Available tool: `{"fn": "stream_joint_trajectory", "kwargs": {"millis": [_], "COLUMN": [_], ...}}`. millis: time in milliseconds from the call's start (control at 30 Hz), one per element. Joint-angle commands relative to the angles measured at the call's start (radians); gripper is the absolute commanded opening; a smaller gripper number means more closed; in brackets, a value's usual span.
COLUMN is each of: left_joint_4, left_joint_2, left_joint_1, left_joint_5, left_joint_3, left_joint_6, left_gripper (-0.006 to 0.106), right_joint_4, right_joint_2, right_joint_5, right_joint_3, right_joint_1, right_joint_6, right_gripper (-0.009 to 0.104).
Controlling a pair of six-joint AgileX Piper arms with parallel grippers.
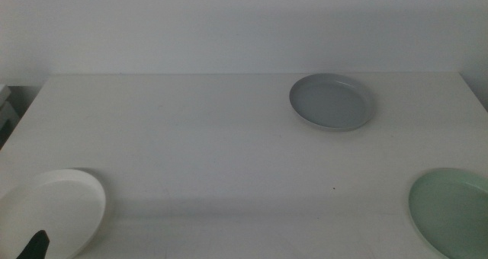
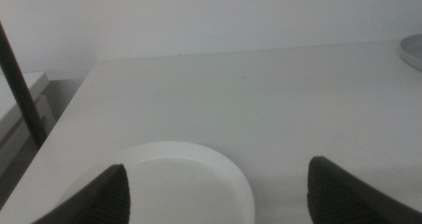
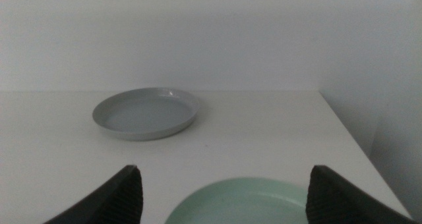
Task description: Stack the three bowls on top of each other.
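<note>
Three shallow bowls lie apart on the white table [image 1: 206, 152]. The grey bowl [image 1: 332, 101] sits at the far right of centre; it also shows in the right wrist view [image 3: 145, 112]. The pale mint green bowl [image 1: 454, 209] is at the near right edge and lies just ahead of my open right gripper [image 3: 224, 204]. The white bowl [image 1: 52, 212] is at the near left corner, just ahead of my open left gripper [image 2: 217, 201], whose tip [image 1: 34, 246] shows at the bottom edge of the middle view. The white bowl also shows in the left wrist view [image 2: 178, 184]. Both grippers are empty.
A white wall rises behind the table. A dark pole [image 2: 20, 85] and a pale shelf unit [image 2: 16, 118] stand off the table's left side. The table's right edge [image 3: 349, 138] drops off near the mint bowl.
</note>
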Motion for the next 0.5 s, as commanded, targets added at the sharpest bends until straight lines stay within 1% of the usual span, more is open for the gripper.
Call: {"fn": "stream_joint_trajectory", "kwargs": {"millis": [0,233,267,333,467], "left_joint_4": [-0.005,-0.005,-0.005,-0.005,-0.005], "left_joint_2": [-0.015,-0.015,-0.015,-0.015,-0.015], "left_joint_1": [0.000,0.000,0.000,0.000,0.000], "left_joint_5": [-0.076,-0.076,-0.076,-0.076,-0.076], "left_joint_3": [0.005,0.005,0.005,0.005,0.005], "left_joint_6": [-0.008,-0.008,-0.008,-0.008,-0.008], "left_gripper": [0.086,0.086,0.086,0.086,0.086], "right_joint_4": [-0.007,-0.008,-0.012,-0.053,-0.059], "right_joint_2": [-0.023,0.099,0.122,0.187,0.315], "right_joint_5": [-0.023,0.316,0.341,0.351,0.353], "right_joint_3": [-0.041,-0.253,-0.286,-0.346,-0.453], "right_joint_1": [0.001,0.001,0.001,0.001,0.001], "right_joint_6": [-0.005,-0.005,-0.005,-0.005,-0.005], "right_gripper": [0.065,0.065,0.065,0.065,0.065]}}
